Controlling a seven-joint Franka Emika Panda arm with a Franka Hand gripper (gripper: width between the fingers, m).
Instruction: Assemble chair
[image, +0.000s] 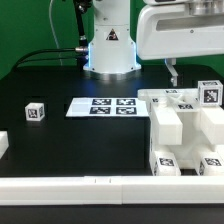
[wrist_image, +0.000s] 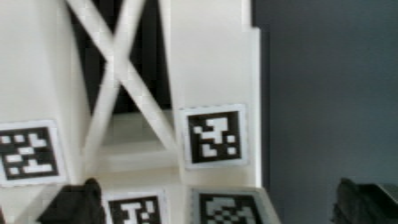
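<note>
The gripper (image: 172, 76) hangs with its jaws spread and empty, just above the far edge of the chair parts (image: 182, 128). These are clustered at the exterior view's right, against the near rail (image: 100, 186), probably to keep them square for grasping. One tagged cube (image: 35, 112) lies well apart, beside the marker board (image: 105, 105) toward the exterior view's left. No containers are in view.

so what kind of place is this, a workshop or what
Probably a robotics lab bench: a robot arm's base at the back of a black table, a marker board of printed tags, and white chair parts bearing tags.
</note>
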